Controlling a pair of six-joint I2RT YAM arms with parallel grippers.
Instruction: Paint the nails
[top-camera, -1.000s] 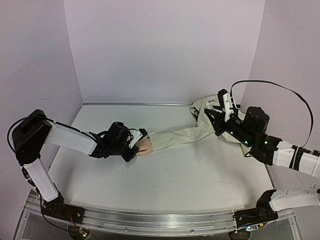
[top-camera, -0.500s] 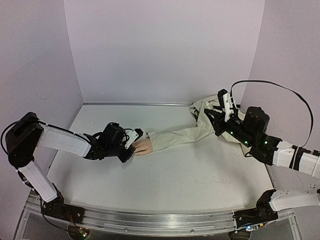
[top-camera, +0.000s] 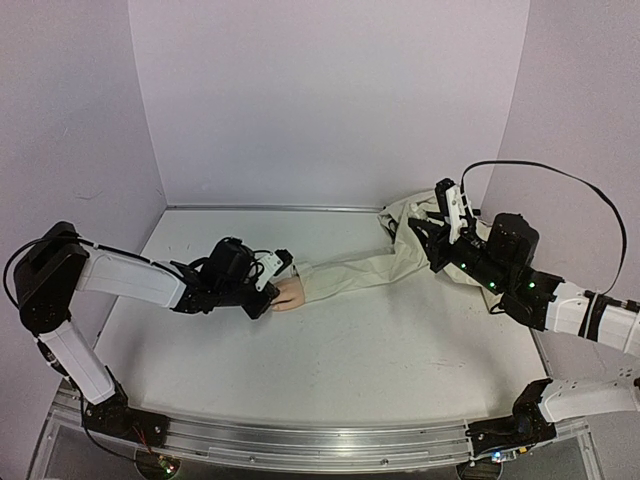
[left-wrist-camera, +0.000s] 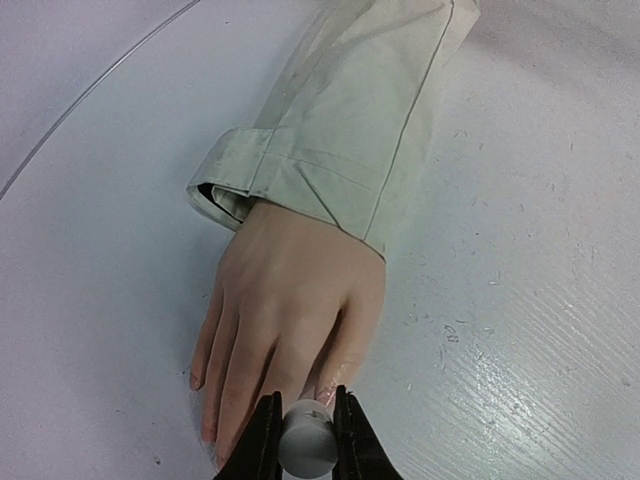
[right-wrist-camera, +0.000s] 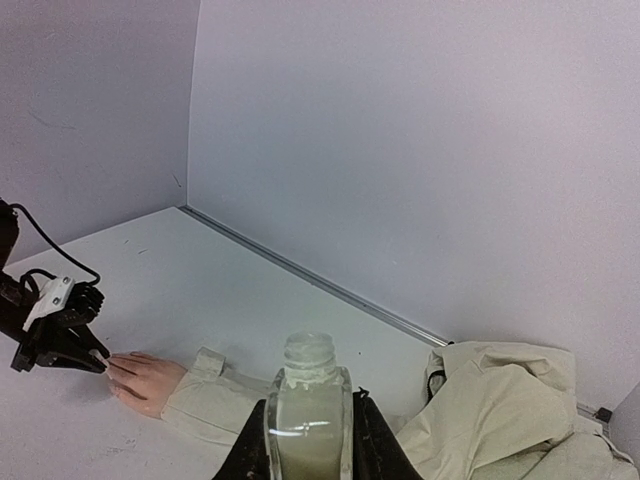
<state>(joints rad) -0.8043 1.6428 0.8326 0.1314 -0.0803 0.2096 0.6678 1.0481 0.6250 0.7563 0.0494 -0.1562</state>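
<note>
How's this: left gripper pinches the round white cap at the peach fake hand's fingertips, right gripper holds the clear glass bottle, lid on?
Lid's wrong: the right wrist view shows the clear glass bottle in the right gripper open-necked. The left gripper does pinch the round white cap at the fingertips of the peach fake hand.

I count two arms, the left arm (top-camera: 130, 275) and the right arm (top-camera: 570, 305), each ending in one claw, which makes two: my left claw (left-wrist-camera: 305, 440) and my right claw (right-wrist-camera: 308, 445). The one bench (left-wrist-camera: 520, 300) carries one hand (left-wrist-camera: 290, 300) in one sleeve (left-wrist-camera: 340, 130), and I have one bottle (right-wrist-camera: 308, 400) in the right claw and one white cap (left-wrist-camera: 308, 452) in the left. I cannot count the nails (left-wrist-camera: 207, 432), since my left claw covers some fingertips.
</note>
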